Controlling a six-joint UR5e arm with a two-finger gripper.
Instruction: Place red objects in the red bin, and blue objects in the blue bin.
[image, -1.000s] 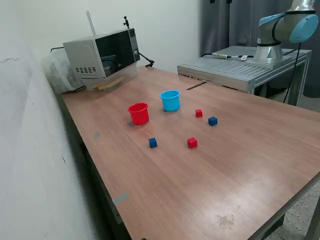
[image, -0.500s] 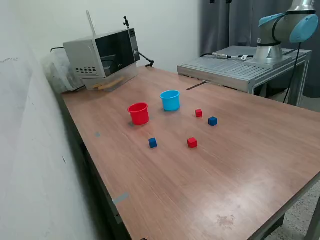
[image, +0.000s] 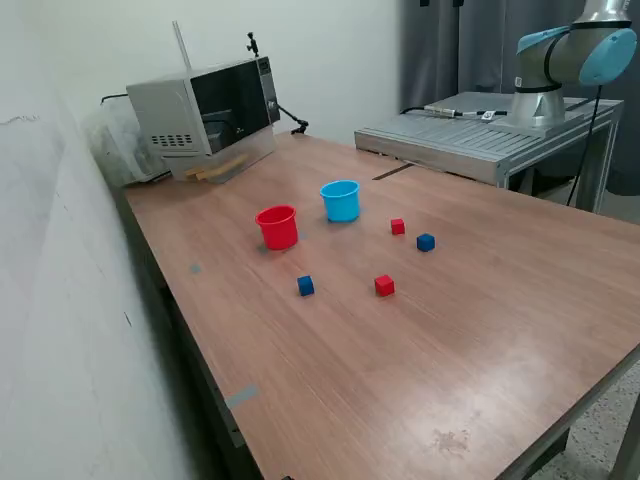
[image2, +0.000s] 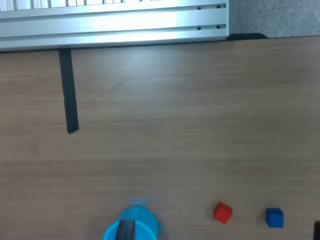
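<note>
Sitting on the bare wooden table (image: 480, 300) are four small plain cubes and two little round cups. The red cup (image: 277, 226) has a rim and tapers toward its base; the light blue cup (image: 340, 200) just beside it, toward the exterior view's right, has the same shape and size. Both stand upright and, as far as the exterior view lets me judge, hold nothing.

The cubes are much smaller than the cups and lie apart from one another. One red cube (image: 398, 227) sits near the light blue cup, with a dark blue cube (image: 426, 242) close beside it. A second red cube (image: 384, 286) lies nearer the camera, and a second dark blue cube (image: 305, 286) rests below the red cup in the exterior view. None of them touches a cup.

The wrist view looks down on the table, catching the light blue cup at the picture's edge together with one red cube and one blue cube.

No writing can be read on cups or cubes; they look unmarked. A microwave (image: 205, 103) stands at the table's far end, its labels too small to read.

Only the arm's (image: 570, 60) base and a joint show in the exterior view; the claw's fingertips show at the bottom edge of the wrist view.
</note>
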